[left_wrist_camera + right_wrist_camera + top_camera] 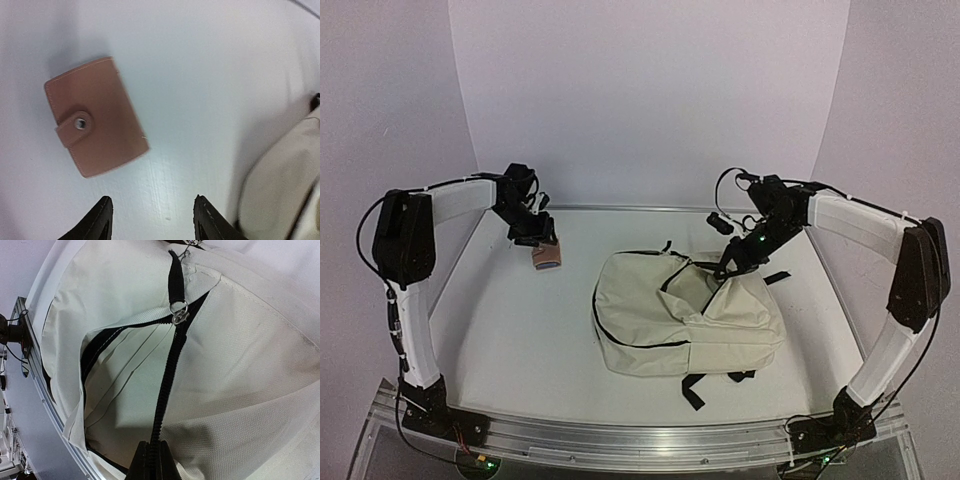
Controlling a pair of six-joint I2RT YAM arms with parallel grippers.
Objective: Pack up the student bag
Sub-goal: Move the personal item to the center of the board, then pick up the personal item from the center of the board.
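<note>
The student bag point(685, 315), a cream backpack with black zippers, lies flat at the table's middle. My right gripper point(732, 268) is at its top right corner. In the right wrist view that gripper point(154, 447) is shut on the black zipper band point(165, 390) and holds the pocket's mouth point(125, 380) open, with a metal zipper pull point(179, 315) further along. A small pink leather wallet point(95, 116) with a snap tab lies on the table left of the bag. My left gripper point(152, 202) hangs above the table, open and empty, with the wallet point(547, 256) ahead and to its left.
The white table point(520, 340) is closed in by white walls at the back and both sides. An aluminium rail point(640, 440) runs along the near edge. A black bag strap point(692, 392) trails toward the front. The bag's cream side point(280, 190) is close on the left gripper's right.
</note>
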